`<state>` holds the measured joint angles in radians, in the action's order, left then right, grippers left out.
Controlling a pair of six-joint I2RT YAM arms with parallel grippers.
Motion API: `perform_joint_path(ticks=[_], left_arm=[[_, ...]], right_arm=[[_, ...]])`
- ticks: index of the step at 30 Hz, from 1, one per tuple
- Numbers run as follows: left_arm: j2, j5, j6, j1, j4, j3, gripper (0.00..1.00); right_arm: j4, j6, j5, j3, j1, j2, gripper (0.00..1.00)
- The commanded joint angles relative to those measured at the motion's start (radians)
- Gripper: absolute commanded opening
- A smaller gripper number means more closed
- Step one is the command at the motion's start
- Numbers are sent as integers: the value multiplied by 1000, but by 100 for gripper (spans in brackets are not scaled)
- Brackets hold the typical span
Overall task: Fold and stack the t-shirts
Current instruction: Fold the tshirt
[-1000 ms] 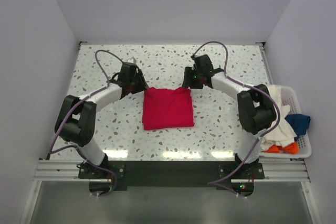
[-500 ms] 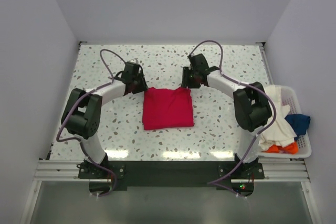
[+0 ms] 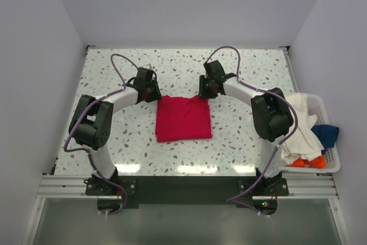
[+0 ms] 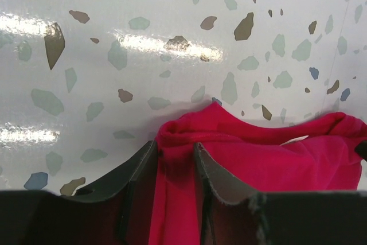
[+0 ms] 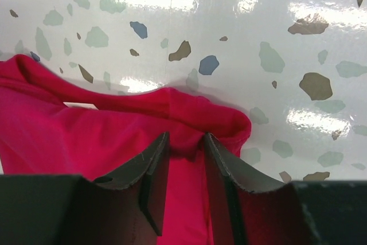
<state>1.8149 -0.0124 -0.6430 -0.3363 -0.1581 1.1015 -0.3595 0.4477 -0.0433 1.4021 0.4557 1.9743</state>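
Folded red t-shirt lies mid-worktop; left gripper and right gripper are each closing on a far corner. White basket, right edge, holds heaped cream-white t-shirt, dark blue t-shirt, orange t-shirt

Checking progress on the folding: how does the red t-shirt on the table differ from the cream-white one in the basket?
The red t-shirt lies folded flat as a rectangle; the cream-white t-shirt is a crumpled heap. The red one rests on the table, the cream-white one in the basket. The left pincer and right pincer each have a far corner of the red one between their fingers; neither touches the cream-white one. Both are plain cloth.
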Motion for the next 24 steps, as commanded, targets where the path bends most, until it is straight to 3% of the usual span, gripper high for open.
perform_joint_path(ticks=[1,6,12,15,24], left_arm=[[3,8,2,3,29,37,35],[-2,6,3,3,32,37,27],[-29,37,3,3,32,37,7],[-46,45,5,3,31,40,0],[-72,51,8,5,23,66,0]], right_arm=[[-12,16,10,38,11,12,34],[-12,26,19,32,11,1,22],[-47,34,40,26,11,-74,1],[-58,37,71,15,11,-127,0],[-108,42,143,-17,9,-216,0]])
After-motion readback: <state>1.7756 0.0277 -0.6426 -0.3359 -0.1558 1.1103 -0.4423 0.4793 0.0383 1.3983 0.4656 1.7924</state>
